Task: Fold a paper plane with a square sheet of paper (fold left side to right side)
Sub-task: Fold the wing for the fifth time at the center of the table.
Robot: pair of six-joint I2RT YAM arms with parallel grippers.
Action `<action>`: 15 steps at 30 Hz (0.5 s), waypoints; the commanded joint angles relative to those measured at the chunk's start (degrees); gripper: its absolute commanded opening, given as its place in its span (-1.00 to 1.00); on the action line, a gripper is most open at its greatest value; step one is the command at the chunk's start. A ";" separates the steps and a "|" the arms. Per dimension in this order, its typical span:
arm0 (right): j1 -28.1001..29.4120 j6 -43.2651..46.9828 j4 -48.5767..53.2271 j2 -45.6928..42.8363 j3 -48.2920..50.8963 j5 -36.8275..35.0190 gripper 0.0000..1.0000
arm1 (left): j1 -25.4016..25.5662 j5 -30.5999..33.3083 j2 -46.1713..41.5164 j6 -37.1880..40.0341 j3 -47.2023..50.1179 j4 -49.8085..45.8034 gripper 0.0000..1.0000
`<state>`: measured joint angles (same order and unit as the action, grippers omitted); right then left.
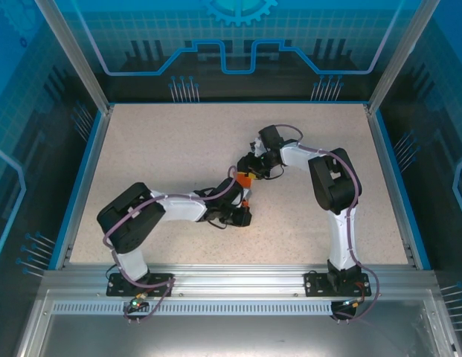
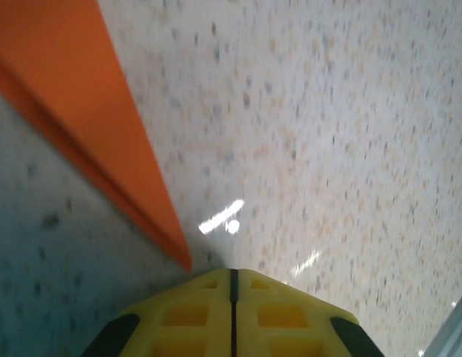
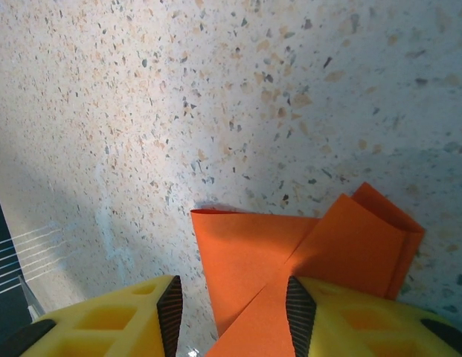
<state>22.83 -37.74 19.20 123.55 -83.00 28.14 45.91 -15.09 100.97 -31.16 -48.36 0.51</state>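
The orange sheet of paper (image 3: pixel 253 245) lies folded in flat layers on the speckled table, with diagonal flaps that overlap. My right gripper (image 3: pixel 231 301) is open over its far part, and the paper lies between the black pads (image 3: pixel 171 316), unclamped. In the left wrist view the paper (image 2: pixel 82 111) narrows to a sharp point just left of my left gripper (image 2: pixel 232 271). That gripper's yellow fingers are pressed together with nothing between them. From above, both grippers meet at the table's middle, the right gripper (image 1: pixel 251 168) beyond the left gripper (image 1: pixel 242 216), with a bit of orange paper (image 1: pixel 245 179) between them.
The speckled tabletop (image 1: pixel 164 149) spreads out on all sides of the arms. A blue rim (image 1: pixel 89 160) and glass walls with metal posts bound it. An aluminium rail (image 1: pixel 238 286) with the arm bases runs along the near edge.
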 commanded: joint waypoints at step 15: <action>2.32 8.93 20.52 -17.99 -3.39 -17.09 0.24 | -0.21 34.17 -31.91 -0.64 3.15 -13.59 -0.33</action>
<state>23.16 -30.48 31.73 108.62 -86.72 18.11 46.11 5.39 71.66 -30.35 -46.52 -8.23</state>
